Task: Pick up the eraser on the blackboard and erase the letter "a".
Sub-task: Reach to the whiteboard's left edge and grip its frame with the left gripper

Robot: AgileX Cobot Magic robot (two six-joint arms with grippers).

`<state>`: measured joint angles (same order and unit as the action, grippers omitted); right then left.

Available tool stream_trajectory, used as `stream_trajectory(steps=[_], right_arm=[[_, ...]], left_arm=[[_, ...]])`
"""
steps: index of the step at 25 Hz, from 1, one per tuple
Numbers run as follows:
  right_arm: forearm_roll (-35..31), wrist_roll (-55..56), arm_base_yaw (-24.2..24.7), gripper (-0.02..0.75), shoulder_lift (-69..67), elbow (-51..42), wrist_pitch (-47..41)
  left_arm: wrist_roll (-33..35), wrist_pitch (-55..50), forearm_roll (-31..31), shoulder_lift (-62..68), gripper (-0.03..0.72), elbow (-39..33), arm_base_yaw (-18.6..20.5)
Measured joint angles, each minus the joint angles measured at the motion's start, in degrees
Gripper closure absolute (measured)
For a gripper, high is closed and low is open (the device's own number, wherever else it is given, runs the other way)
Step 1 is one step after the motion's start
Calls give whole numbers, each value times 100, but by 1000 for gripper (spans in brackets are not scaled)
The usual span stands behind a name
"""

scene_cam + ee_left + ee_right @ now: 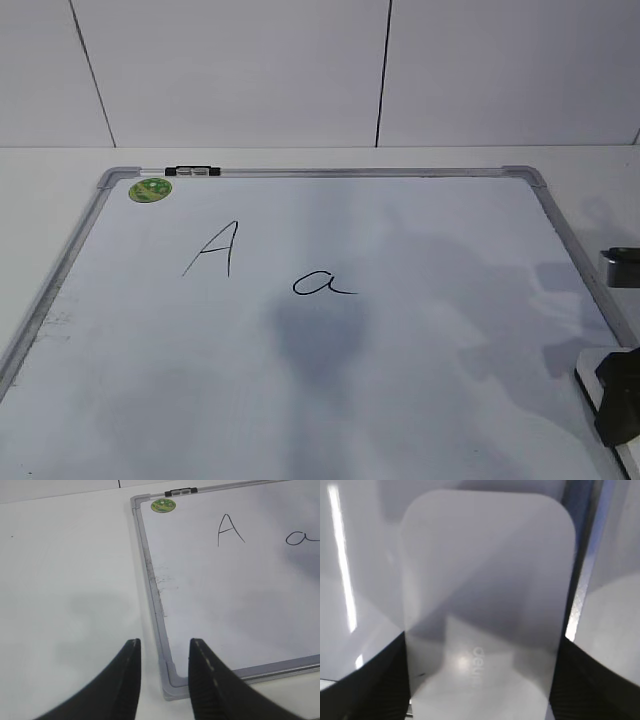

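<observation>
The eraser [485, 605] lay on the board [330, 400] at its right edge, close under the right gripper [480, 680], whose fingers [375, 680] stood wide apart on either side of the white block without yet pressing it, as far as the close, blurred wrist view allowed. In the exterior view only a dark corner of that gripper [615, 395] and a sliver of the eraser [592, 385] showed at the lower right. The left gripper [165, 665] hung partly open and empty over the board's near left corner, well away from the work. The "a" [322, 284] sat near the middle of the board, with the "A" [212, 249] just to its left. The risks seemed these: the smooth block could skid or twist if the fingers closed off-centre, or one finger could catch on the frame [570, 250] beside it. Once lifted, a tilted eraser would put an edge rather than the felt on the board and leave part of the letter. A sweep carried too far left could smear the "A".
</observation>
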<state>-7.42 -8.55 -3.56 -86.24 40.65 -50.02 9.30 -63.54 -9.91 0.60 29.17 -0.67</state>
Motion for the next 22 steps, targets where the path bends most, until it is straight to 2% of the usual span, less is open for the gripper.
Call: stream_trajectory(steps=[7, 15, 22], right_arm=[[-58, -12, 0, 167, 70, 0, -33], [-123, -22, 0, 167, 902, 0, 42], [-286, -22, 0, 167, 1627, 0, -398]], left_arm=[[0, 0, 0, 0, 444, 0, 0], [0, 0, 0, 0, 443, 0, 0], [0, 0, 0, 0, 443, 0, 0]])
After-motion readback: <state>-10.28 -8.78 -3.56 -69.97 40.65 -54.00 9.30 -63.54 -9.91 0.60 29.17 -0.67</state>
